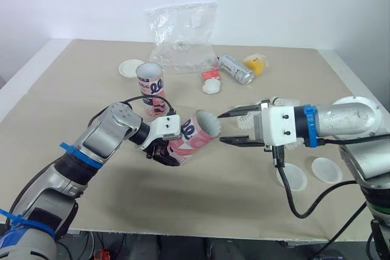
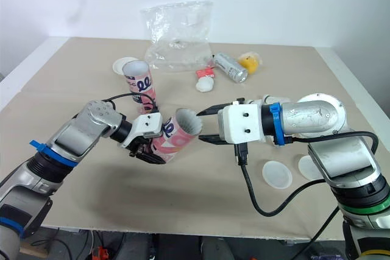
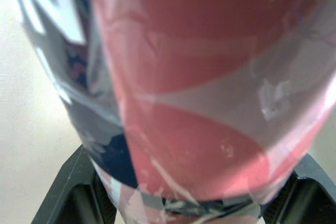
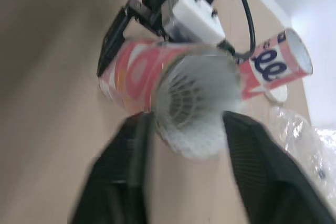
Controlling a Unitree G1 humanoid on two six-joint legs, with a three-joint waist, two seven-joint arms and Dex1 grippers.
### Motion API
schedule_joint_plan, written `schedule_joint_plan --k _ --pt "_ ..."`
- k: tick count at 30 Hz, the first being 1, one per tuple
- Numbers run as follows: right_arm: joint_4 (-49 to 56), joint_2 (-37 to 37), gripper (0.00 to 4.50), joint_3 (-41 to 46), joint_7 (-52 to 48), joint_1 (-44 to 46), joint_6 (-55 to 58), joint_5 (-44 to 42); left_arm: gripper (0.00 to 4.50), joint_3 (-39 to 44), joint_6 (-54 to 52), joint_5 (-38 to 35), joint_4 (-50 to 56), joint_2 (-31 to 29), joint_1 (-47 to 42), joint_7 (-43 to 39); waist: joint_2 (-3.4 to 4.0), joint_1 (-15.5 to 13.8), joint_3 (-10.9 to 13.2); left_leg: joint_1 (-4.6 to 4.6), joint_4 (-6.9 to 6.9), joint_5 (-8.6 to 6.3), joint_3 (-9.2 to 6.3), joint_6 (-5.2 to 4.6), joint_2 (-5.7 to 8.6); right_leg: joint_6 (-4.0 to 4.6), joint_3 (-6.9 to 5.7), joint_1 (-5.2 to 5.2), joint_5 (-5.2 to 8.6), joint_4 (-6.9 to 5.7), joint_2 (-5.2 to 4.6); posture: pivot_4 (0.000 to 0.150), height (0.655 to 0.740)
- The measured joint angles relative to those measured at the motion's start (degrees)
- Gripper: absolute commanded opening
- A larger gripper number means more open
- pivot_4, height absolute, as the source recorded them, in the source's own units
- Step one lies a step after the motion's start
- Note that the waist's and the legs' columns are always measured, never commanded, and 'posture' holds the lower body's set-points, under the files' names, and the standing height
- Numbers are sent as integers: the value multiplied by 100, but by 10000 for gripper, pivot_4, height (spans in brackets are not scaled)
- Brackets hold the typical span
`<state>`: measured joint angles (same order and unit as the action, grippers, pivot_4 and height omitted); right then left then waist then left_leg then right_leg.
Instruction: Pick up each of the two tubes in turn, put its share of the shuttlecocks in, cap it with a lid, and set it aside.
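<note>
My left gripper (image 1: 170, 149) is shut on a pink patterned tube (image 1: 196, 135), held tilted just above the table with its open mouth turned to the right. A white shuttlecock (image 4: 193, 103) sits in that mouth, skirt outward. Facing the mouth, my right gripper (image 1: 228, 127) is open, one finger on each side of the rim and apart from the shuttlecock. The second tube (image 1: 150, 86) stands upright behind the left gripper. Two white lids (image 1: 291, 176) (image 1: 326, 170) lie under the right forearm, and a third lid (image 1: 130, 67) lies at the back left. More shuttlecocks (image 1: 283, 102) show behind the right gripper.
A crumpled clear plastic bag (image 1: 183, 38) stands at the back of the table. Beside it lie a silver can (image 1: 236, 69), a yellow object (image 1: 257, 63) and a red-and-white item (image 1: 211, 81). The table's front edge (image 1: 183, 234) runs close below both arms.
</note>
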<state>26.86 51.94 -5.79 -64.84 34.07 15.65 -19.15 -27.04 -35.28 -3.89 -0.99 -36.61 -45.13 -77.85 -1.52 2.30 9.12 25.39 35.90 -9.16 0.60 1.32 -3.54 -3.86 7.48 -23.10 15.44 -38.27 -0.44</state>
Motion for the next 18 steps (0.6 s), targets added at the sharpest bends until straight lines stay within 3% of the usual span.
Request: schedule_joint_plan --k 2,7,10,11,13,14,18 --pt "26 -219 44384 362 302 -78 560 -510 28985 -1 0 0 2 -1 0 4 -2 -1 0 1 0 0 -3 0 0 1 -1 3 -1 0 0 1500 7400" --pt "70 -931 44384 1631 1947 -930 2382 -1612 28985 -6 0 -1 14 -29 -5 8 -6 -4 -2 2 0 0 -9 0 -1 6 -2 5 -4 -1 4 1500 7400" --pt "167 -1640 44384 1747 3097 -1471 2867 -1489 28985 -5 -6 -1 23 -77 -5 4 -3 11 -4 2 -8 0 -13 0 -1 4 -2 -2 0 -9 12 1500 7400" --pt "323 -2242 44384 1703 4023 -1775 3187 -1242 28985 -4 -9 2 40 -98 -5 5 -1 20 -3 2 -9 1 -11 1 -1 7 2 -14 3 -25 12 1500 7400" --pt "336 -2343 44384 1675 4246 -1812 3274 -1190 28985 -4 -9 3 41 -99 -5 10 7 28 1 3 -5 4 -9 5 1 7 5 -19 7 -38 11 1500 7400" --pt "556 -2631 44384 1621 4897 -1869 3465 -931 28985 -5 -11 6 42 -102 -5 24 7 30 1 3 -5 6 -10 4 2 6 6 -21 9 -45 12 1500 7400" --pt "831 -3152 44384 1106 5925 -2106 3596 -233 28985 -5 -21 7 44 -114 -5 25 6 40 0 2 -6 7 -12 4 1 9 5 -23 10 -45 14 1500 7400"
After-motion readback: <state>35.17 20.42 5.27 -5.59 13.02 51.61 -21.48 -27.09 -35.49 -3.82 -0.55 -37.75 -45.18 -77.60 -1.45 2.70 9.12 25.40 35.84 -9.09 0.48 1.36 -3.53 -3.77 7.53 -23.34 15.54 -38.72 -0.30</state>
